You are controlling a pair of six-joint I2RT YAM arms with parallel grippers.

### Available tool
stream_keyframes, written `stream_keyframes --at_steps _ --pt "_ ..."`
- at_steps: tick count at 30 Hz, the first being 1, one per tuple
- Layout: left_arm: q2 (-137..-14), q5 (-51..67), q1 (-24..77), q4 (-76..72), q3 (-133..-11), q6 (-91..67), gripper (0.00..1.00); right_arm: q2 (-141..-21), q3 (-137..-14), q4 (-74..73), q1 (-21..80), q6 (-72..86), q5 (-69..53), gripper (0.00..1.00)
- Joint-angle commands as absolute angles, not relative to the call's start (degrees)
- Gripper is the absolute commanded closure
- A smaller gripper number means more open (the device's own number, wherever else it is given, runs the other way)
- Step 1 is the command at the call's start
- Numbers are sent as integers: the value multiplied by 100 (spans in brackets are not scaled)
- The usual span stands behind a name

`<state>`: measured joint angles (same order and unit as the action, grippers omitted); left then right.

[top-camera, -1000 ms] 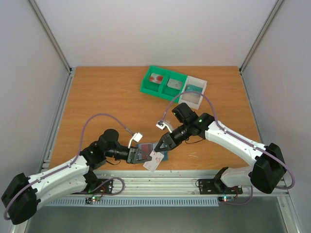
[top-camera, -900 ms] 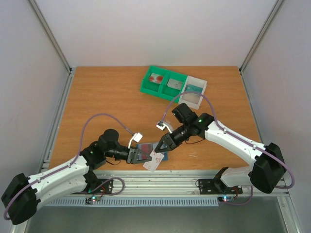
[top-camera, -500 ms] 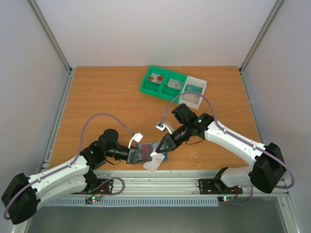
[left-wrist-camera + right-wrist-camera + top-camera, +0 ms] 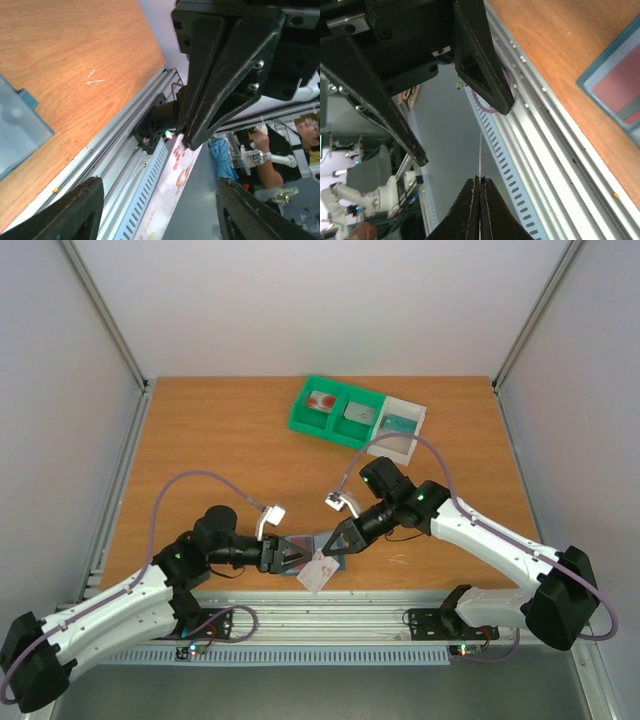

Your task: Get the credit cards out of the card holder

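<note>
The card holder (image 4: pixel 306 541), a blue-grey wallet, lies open near the table's front edge, mostly hidden under both grippers. It also shows in the left wrist view (image 4: pixel 17 125) and the right wrist view (image 4: pixel 620 80). My right gripper (image 4: pixel 331 549) is shut on a white credit card with red marks (image 4: pixel 318 573) and holds it over the front edge; the card shows edge-on in the right wrist view (image 4: pixel 480 150). My left gripper (image 4: pixel 291 555) is open and empty, its jaws spread on either side of that card (image 4: pixel 180 172).
A tray at the back holds a white-and-red card in one green compartment (image 4: pixel 322 400), a grey card in the other green compartment (image 4: pixel 358 413) and a teal card in the white compartment (image 4: pixel 400 426). A metal rail (image 4: pixel 380 615) runs along the front edge.
</note>
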<state>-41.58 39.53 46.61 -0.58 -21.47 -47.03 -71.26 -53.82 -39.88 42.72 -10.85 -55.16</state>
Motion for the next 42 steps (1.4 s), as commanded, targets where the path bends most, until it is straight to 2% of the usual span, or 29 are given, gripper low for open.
stream_keyframes --at_steps 1,2,3,4,5,18,27,42 --pt "-4014 3494 4658 295 -2332 -4696 32 -6824 -5265 -3652 4306 -688 -4783 99" --pt "-4014 3422 4663 362 -2356 -4714 28 -6774 -5234 -3584 4304 -629 -4591 99" --pt "-4016 3348 4660 463 -2401 -4698 9 -6714 -5216 -3507 4304 -540 -4443 99" --pt "-4017 3276 4665 574 -2460 -4666 2 -6674 -5219 -3442 4302 -458 -4266 99" --pt "-4012 3184 4661 717 -2526 -4617 1 -6634 -5222 -3346 4304 -363 -4161 99" --pt "-3354 1476 4665 2275 -3040 -3974 1 -6690 -5615 -2791 4057 452 -2028 99" --pt "-3671 436 4611 2688 -3055 -4179 1 -7113 -5933 -2219 3329 831 -1524 99" --pt "-4057 693 4421 2485 -2863 -4192 1 -8348 -6897 -1845 2388 1081 -422 99"
